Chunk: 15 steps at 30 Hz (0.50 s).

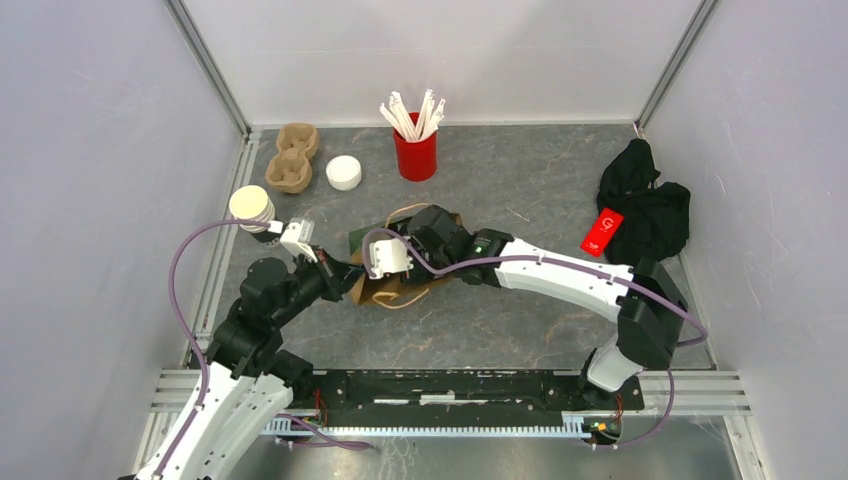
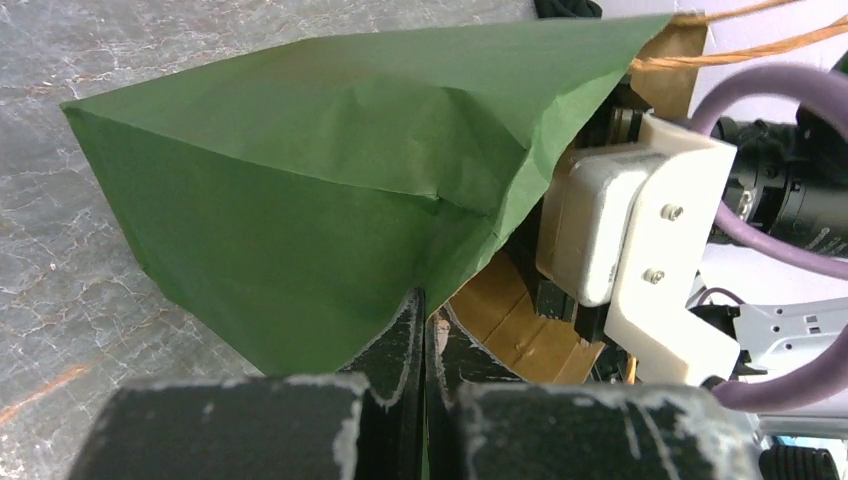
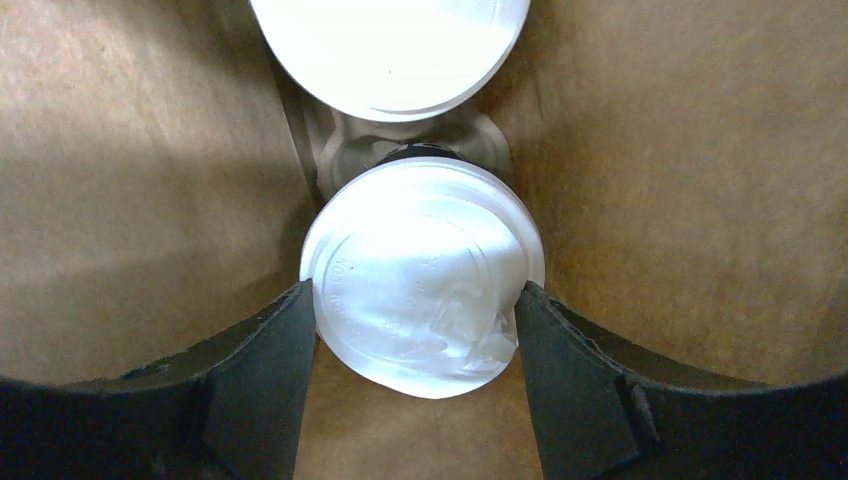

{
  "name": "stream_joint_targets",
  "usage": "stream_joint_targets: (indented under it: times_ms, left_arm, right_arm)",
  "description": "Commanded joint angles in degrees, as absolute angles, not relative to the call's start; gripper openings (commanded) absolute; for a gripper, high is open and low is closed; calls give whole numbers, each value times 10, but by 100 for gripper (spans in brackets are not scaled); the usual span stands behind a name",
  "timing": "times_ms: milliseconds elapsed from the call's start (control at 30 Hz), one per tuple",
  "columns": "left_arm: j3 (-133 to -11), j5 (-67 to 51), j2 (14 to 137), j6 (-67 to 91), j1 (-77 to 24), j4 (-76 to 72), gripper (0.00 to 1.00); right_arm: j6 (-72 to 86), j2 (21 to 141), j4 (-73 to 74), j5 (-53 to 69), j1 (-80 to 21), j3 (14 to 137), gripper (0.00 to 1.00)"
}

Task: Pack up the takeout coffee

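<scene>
Paper bag [image 2: 300, 200] stands upright mid-table, green outside, brown inside, mouth facing up. Left gripper [image 2: 422, 310] is pinched tight on the green edge of the bag mouth, with no gap between the jaws. Right gripper [image 3: 415, 300] is deep inside the bag, its jaws standing wide and clamped on the near lidded cup [image 3: 425, 275], one finger against each side of the white lid. Far lidded cup [image 3: 390, 50] sits just behind it, further into the bag, with its lid cut off by the top of the frame. A pale moulded tray [image 3: 345, 150] shows between the two lids. The brown bag walls close in on both sides of the fingers, so there is little side room.

Outside the bag:
- Red holder [image 1: 415, 152] with white sticks stands near the back edge.
- White lid stack [image 1: 343, 173] sits just beside the pulp carrier [image 1: 292, 157], back left.
- Lidless cup stack [image 1: 251, 205] is at the left rail.
- Black cloth [image 1: 645, 200] and red card [image 1: 601, 232] are far right.
- Open grey table [image 1: 540, 180] lies between the bag and the cloth.
</scene>
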<state>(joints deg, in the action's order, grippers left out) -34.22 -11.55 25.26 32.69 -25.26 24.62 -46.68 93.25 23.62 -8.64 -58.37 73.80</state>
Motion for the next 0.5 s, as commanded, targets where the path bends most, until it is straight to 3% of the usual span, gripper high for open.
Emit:
stream_joint_targets:
  times_ms: [0,467]
  left_arm:
    - [-349,-121,241,365,-255,262,2]
    - [-359,-99,256,379,-255,288,2]
  right_arm:
    - [-461,897,201,-114,-588,696,41]
    - [-476,924,133,-97,-570,652,40]
